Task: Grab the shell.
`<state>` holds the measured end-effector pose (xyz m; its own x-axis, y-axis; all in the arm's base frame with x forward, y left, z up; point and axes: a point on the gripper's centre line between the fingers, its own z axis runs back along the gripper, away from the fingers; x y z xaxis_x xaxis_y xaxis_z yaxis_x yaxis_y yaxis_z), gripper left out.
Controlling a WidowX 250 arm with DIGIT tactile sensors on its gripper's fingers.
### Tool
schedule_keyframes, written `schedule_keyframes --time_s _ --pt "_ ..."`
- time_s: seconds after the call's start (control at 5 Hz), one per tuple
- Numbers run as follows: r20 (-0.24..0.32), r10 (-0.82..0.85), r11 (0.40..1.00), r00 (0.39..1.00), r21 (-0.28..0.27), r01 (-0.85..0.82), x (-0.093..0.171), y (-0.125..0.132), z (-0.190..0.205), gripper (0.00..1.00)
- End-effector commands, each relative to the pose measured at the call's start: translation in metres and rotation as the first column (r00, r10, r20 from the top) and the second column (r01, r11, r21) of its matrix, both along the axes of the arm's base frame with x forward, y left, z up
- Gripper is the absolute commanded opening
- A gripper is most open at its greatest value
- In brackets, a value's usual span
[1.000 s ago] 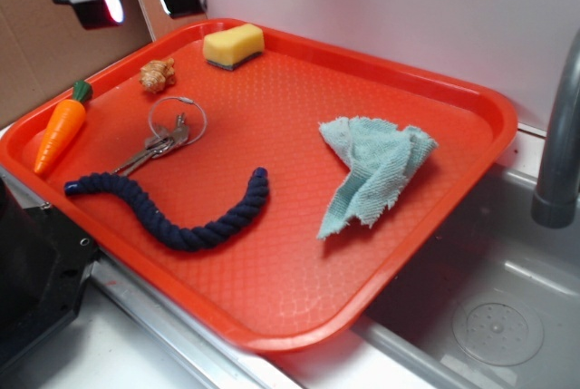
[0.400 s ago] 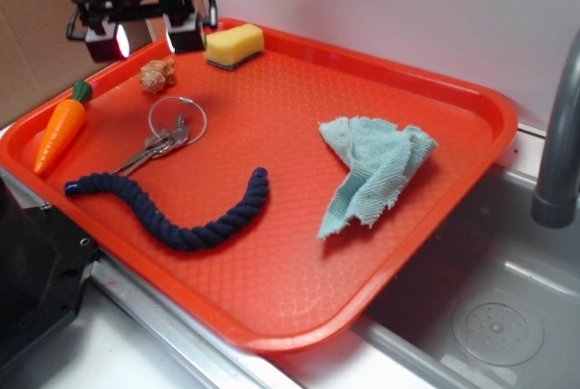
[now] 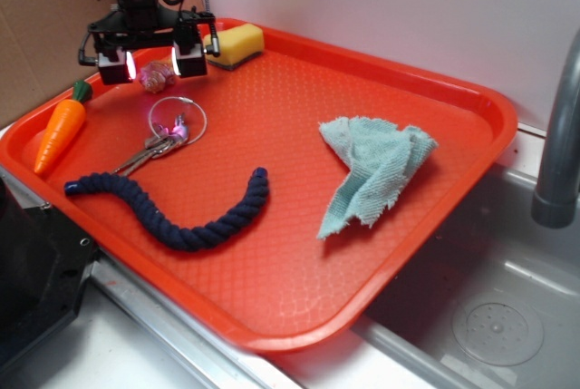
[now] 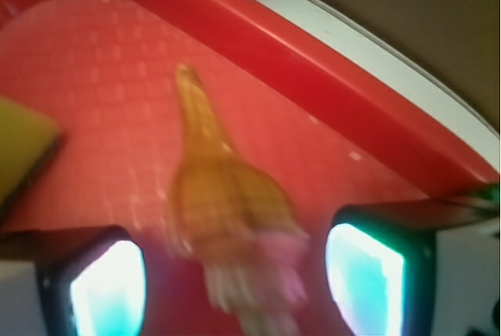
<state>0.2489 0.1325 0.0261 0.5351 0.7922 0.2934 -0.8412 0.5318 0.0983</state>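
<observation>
The small tan knobbly shell (image 3: 156, 73) lies on the red tray (image 3: 435, 90) near its back left corner. My gripper (image 3: 152, 61) hangs open just above it, one lit finger on each side. In the wrist view the blurred shell (image 4: 227, 218) sits between the two glowing pads (image 4: 109, 289), pointed tip away from me, not touched by either. The jaws stand wide apart with nothing held.
A yellow sponge (image 3: 233, 44) lies just right of the gripper by the tray's back rim. An orange toy carrot (image 3: 59, 131), a key ring with keys (image 3: 170, 131), a dark blue rope (image 3: 181, 221) and a light blue cloth (image 3: 373, 171) lie on the tray. A sink (image 3: 489, 316) is at right.
The gripper has come down and forward from above the tray's back left corner until its fingers straddle the shell. Nothing on the tray has moved.
</observation>
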Motion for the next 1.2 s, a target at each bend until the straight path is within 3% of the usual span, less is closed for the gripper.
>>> schedule_keyframes --time_s 0.0,0.4,0.6,1.0 --pt "0.061 -0.040 0.999 0.997 -0.018 0.041 0.006 0.005 -0.001 0.00" --pt "0.056 -0.059 0.998 0.997 -0.020 0.060 0.008 0.001 0.004 0.00" --pt "0.052 -0.155 0.988 0.987 -0.021 0.156 0.008 -0.012 0.018 0.00" --pt "-0.036 -0.368 0.918 0.929 -0.172 0.357 -0.001 -0.067 0.069 0.00"
